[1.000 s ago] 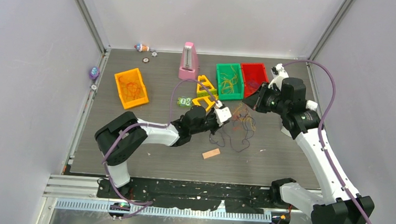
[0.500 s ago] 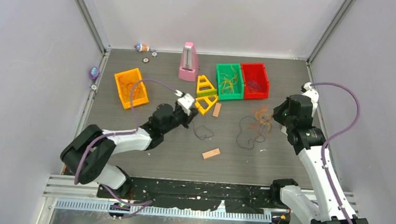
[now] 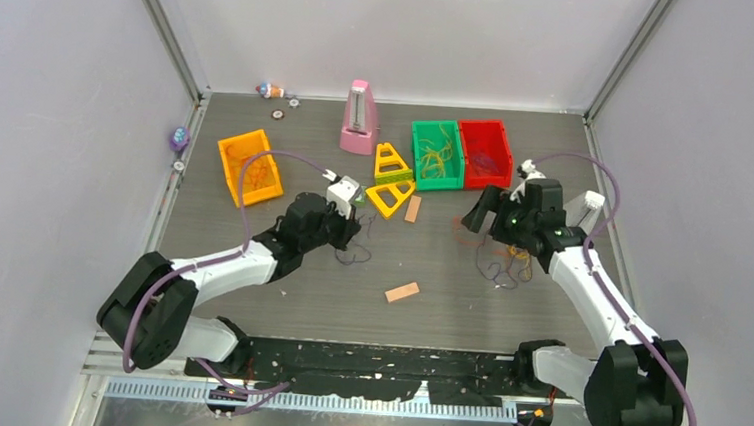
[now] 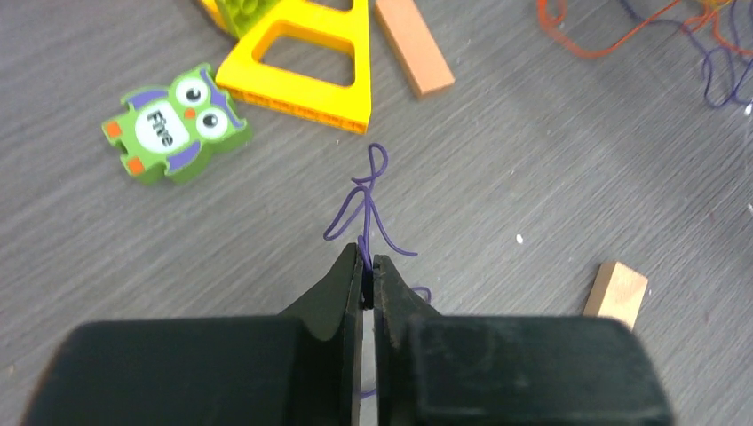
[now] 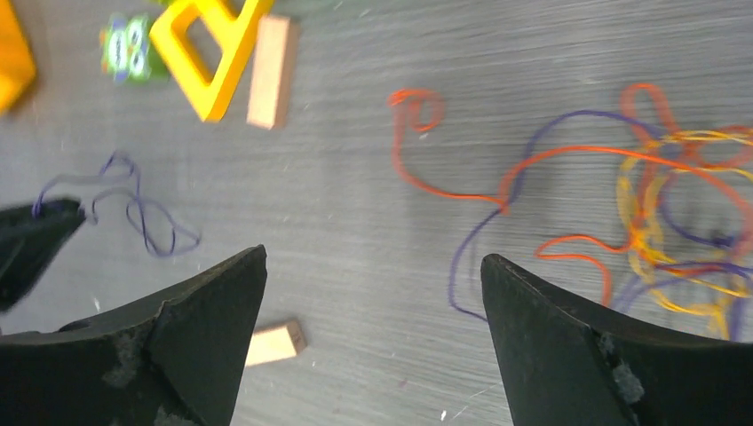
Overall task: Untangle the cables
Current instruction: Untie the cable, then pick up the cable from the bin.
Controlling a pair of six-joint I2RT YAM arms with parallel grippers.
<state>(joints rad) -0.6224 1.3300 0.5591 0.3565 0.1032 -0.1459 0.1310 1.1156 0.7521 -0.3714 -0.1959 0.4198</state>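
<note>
Left end effector (image 4: 366, 266) pinched shut on one purple strand (image 4: 366, 209); right end effector (image 5: 373, 257) spread wide, gripping nothing.

The held strand curls out ahead of the left fingertips over the tabletop (image 3: 446, 313), near the yellow triangle (image 4: 306, 62). A green owl block (image 4: 173, 120) and a wooden block (image 4: 413, 44) lie either side of the triangle. Cannot tell whether the strand is lifted clear of the surface. The cable tangle (image 5: 641, 222), orange-red, yellow and purple strands looped through one another, lies on the right side of the tabletop under the right wrist, well apart from the held strand. One orange-red loop strays out toward the centre. The right fingers are over the left part of the tangle. At the back, the orange bin (image 3: 249, 167), green bin (image 3: 435, 154) and red bin (image 3: 484, 152) each hold loose strands.
</note>
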